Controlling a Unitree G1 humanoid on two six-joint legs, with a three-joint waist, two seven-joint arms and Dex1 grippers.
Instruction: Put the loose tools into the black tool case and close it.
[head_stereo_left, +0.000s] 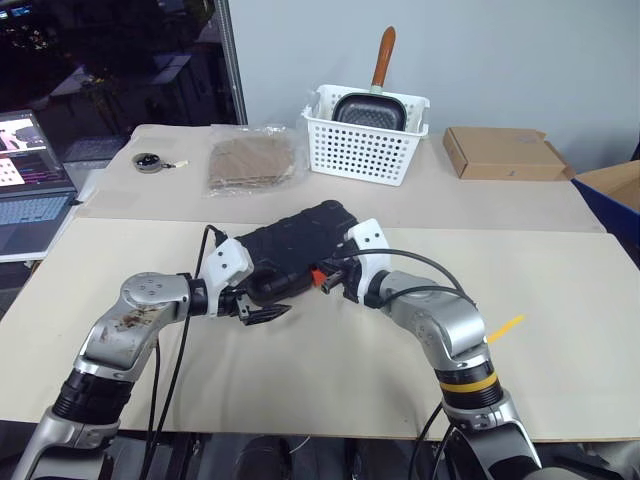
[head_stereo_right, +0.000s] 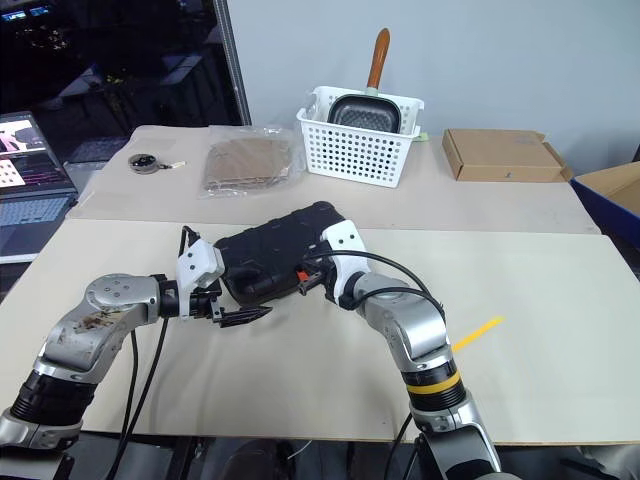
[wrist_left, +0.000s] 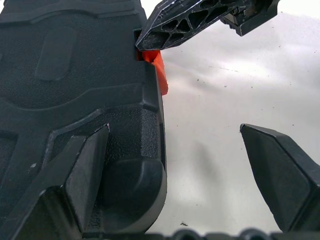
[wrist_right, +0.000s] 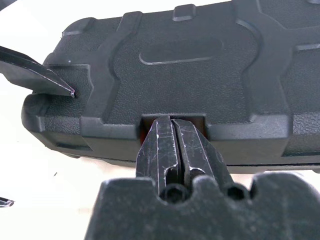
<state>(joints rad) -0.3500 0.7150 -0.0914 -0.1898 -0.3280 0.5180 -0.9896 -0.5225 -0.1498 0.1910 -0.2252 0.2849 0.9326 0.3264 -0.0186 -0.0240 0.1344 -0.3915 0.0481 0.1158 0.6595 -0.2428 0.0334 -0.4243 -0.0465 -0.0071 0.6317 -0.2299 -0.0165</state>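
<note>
closed right end effector (wrist_right: 172, 131) presses black tool case (head_stereo_left: 295, 250) latch (wrist_left: 159, 70); left end effector (wrist_left: 180, 165) wide.

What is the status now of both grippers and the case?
Left gripper open, one finger on the closed black tool case. Right gripper shut, fingertips at the orange latch. Nothing in the way.

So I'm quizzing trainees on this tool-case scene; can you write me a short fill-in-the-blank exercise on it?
1. The case lies on the table with its lid ____.
2. The right end effector, fingers together, presses at the case's ____ latch.
3. The left end effector stands ____, one finger resting on a case corner.
4. In the white basket sits a ____ with a wooden handle.

Missing words: closed; orange; open; pan
</note>
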